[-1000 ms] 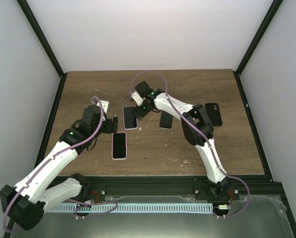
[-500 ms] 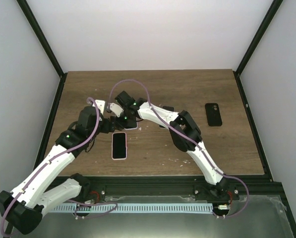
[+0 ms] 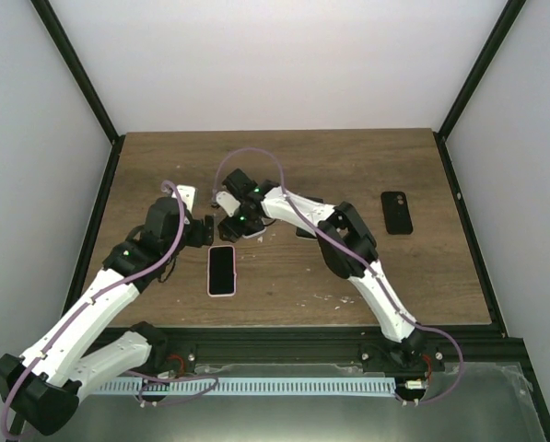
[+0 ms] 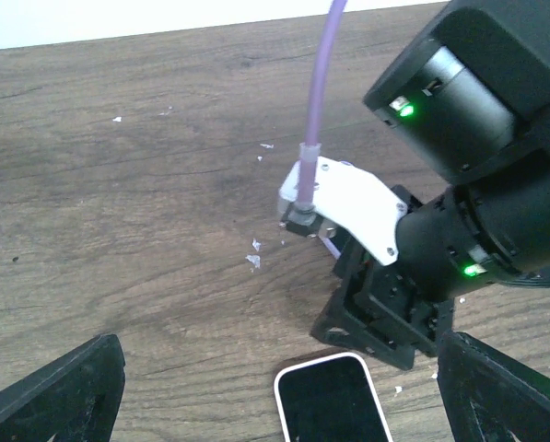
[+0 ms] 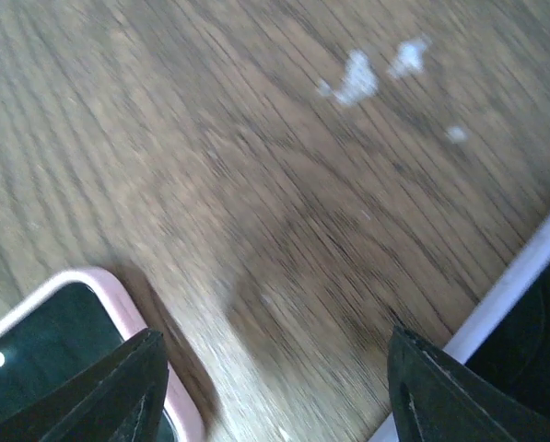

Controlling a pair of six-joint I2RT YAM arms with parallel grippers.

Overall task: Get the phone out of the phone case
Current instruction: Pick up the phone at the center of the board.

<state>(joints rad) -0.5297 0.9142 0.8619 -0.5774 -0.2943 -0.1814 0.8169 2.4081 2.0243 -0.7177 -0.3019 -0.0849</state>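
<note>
A phone in a pink case [image 3: 221,270] lies face up on the wooden table, in front of both grippers. In the left wrist view its top end [image 4: 334,401] lies low between my fingers. My left gripper [image 3: 204,232] is open and empty just left of the phone's far end; in its wrist view [image 4: 279,373] it hovers over bare wood. My right gripper [image 3: 229,227] is open and empty just beyond the phone's far end. In the right wrist view [image 5: 275,368] the pink case corner [image 5: 67,336] is by the left finger and a white-edged phone [image 5: 523,295] by the right.
A black phone [image 3: 396,212] lies at the right of the table. A dark phone [image 3: 304,232] is partly hidden under the right arm. The right gripper's body [image 4: 394,304] fills the right of the left wrist view. Small white flecks [image 4: 254,260] dot the wood.
My right gripper has swung left and nearer, from over the white-edged phone to the far end of the pink-cased phone. My left gripper has barely moved. The white-edged phone has turned and shifted right; the other phones have not moved.
</note>
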